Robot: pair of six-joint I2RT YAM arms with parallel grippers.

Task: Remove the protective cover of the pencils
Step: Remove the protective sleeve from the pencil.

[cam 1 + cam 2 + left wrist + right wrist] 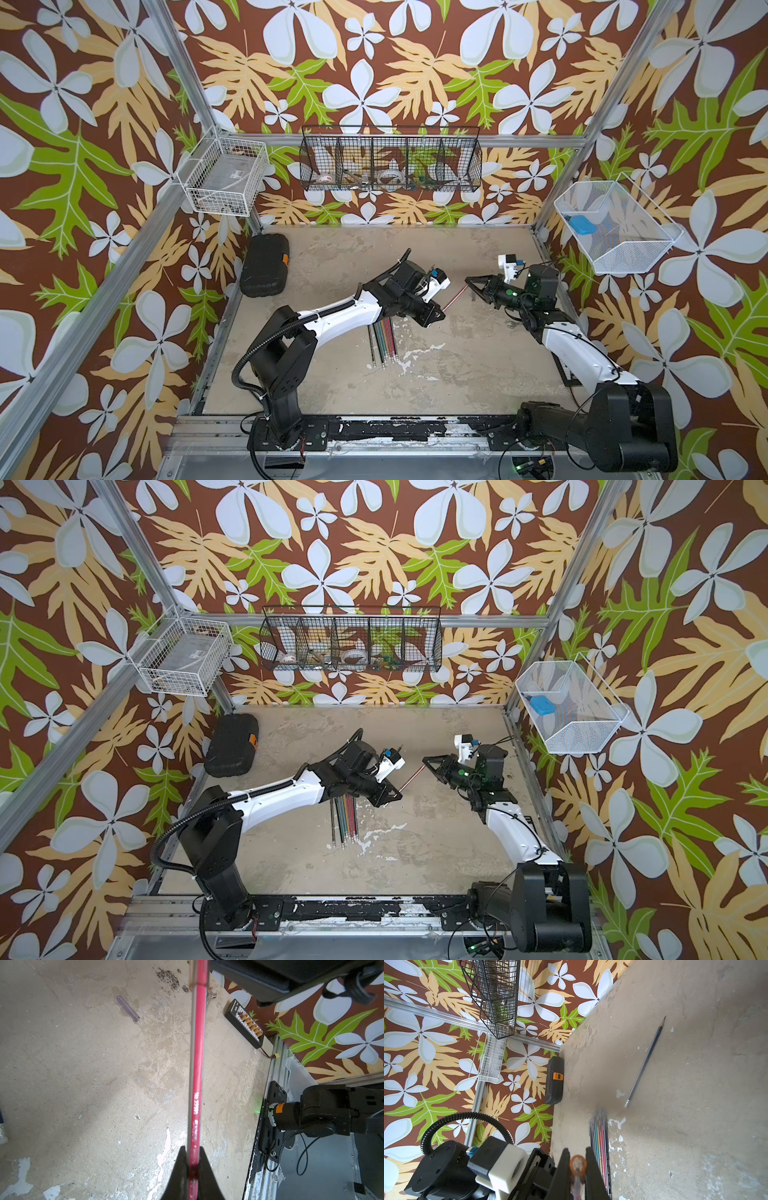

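Left gripper (192,1150) clamps red pencil (196,1076) mid-air; right gripper (577,1150) pinched shut on its clear cover (577,1164) at the tip. Other pencils (383,338) lie bundled on table (457,374), near left gripper. Step: cover pull-off. Next: straight axial pull, both grips firm.

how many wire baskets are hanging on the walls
3: the white wire basket on the left wall, the black divided basket on the back wall, the white mesh basket on the right wall. None seems hidden.

Floral-print walls (374,62); scuffed beige floor (457,374); aluminium frame (189,75).
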